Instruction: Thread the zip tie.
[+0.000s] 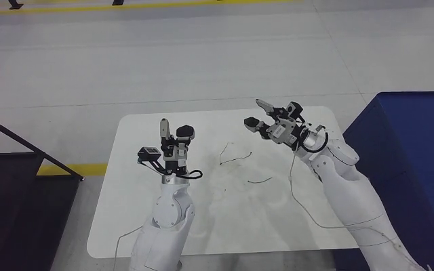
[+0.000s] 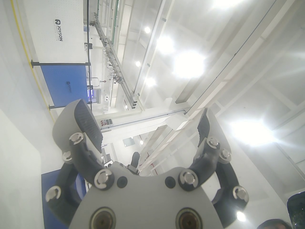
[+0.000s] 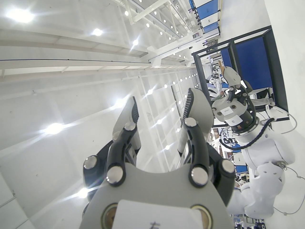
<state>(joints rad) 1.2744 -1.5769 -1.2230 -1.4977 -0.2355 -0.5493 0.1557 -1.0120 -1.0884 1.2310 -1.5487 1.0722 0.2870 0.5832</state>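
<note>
1. Top view, nearest: short zip tie flat on the white surface, touching nothing.
2. Just beyond: longer zip tie, curved, also lying loose.
3. Farther: left pincer held high, fingers apart, empty; right pincer likewise spread and empty.
4. Judged: threading not begun; pickup first, calling for a careful descent onto one thin strip.

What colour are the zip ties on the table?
Zip ties look black; top view shows them best.
</note>
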